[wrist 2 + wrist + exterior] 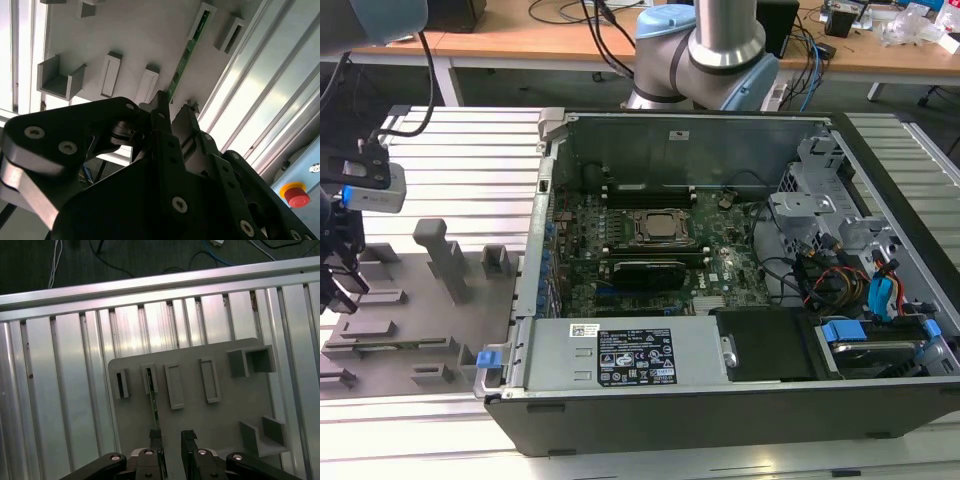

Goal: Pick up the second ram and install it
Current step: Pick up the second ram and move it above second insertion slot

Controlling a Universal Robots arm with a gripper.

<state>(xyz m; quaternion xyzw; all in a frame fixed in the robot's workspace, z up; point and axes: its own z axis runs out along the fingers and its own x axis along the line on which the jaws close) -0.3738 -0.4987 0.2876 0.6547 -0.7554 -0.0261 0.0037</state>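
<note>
The second ram point(152, 400) is a thin green stick standing on edge in a slot of the grey fixture plate point(205, 425). In the second wrist view the ram point(186, 52) runs from a grey holder block down to my fingertips. My gripper point(172, 441) hovers just over the stick's near end, open, with the stick in line with one finger point(156, 439) rather than centred in the gap. In the exterior view my gripper point(340, 275) hangs over the fixture plate point(420, 330) at the exterior view's far left.
An open computer case point(720, 400) sits at the exterior view's right, with its motherboard point(650, 240) and black memory slots point(645, 190) exposed. Grey fixture blocks point(440, 255) rise from the plate. Ribbed aluminium table point(60, 405) surrounds it. A red stop button point(295, 195) lies nearby.
</note>
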